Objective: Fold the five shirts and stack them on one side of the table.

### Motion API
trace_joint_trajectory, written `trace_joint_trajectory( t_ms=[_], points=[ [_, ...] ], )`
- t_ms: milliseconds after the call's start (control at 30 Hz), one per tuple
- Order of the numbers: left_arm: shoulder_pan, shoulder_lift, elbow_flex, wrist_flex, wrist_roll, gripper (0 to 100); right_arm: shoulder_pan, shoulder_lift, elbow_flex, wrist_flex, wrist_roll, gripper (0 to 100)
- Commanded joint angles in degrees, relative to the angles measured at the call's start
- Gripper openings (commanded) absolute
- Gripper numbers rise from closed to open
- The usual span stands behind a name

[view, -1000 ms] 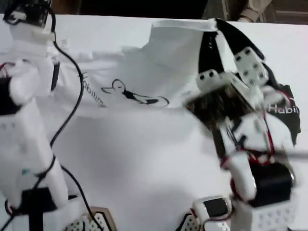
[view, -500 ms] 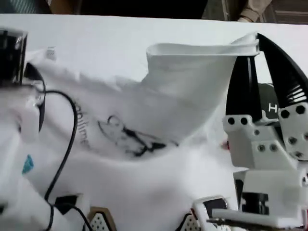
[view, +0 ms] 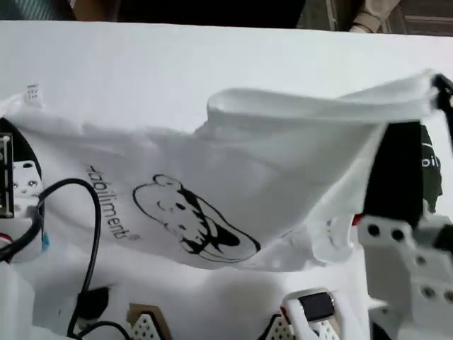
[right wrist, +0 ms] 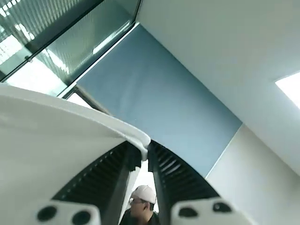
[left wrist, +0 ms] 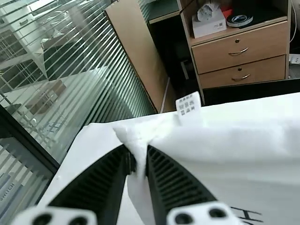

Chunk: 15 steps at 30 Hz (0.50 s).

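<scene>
White shirt (view: 283,163) clamped aloft by left end effector (left wrist: 137,158) (9 o'clock) and right end effector (right wrist: 144,151) (3 o'clock); mid-fold, likely needs laying over.

furniture: wooden drawer unit (left wrist: 241,56) | windows: slatted blinds (left wrist: 56,61) | walls: blue wall (right wrist: 154,103) | light: ceiling light (right wrist: 291,86)

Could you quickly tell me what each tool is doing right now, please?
Left tool: closed on the white shirt.
Right tool: closed on the same shirt.
</scene>
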Motion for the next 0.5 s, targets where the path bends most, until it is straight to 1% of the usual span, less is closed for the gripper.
trace_joint_trajectory(
  t_ms=[0, 100, 333, 433, 467],
  points=[
    [-0.53, 0.18, 0.31, 0.44, -0.44, 2, -0.31, 0.40, -3.08, -0.13, -0.09, 2.1],
    [-0.53, 0.35, 1.01, 0.44, -0.44, 2, -0.31, 0.22, -3.34, -0.22, -0.09, 2.1],
    [-0.44, -0.44, 6.81, 0.18, -0.35, 2, -0.40, -0.31, -4.04, 0.31, -0.09, 2.1],
    [-0.53, -3.16, 8.40, -0.09, -0.26, 2, -0.75, -1.10, -6.59, 2.24, -0.09, 2.1],
    [-0.35, -4.66, 9.19, -0.26, -0.26, 2, -1.89, -1.45, -7.56, 2.95, -0.09, 2.1]
  ],
)
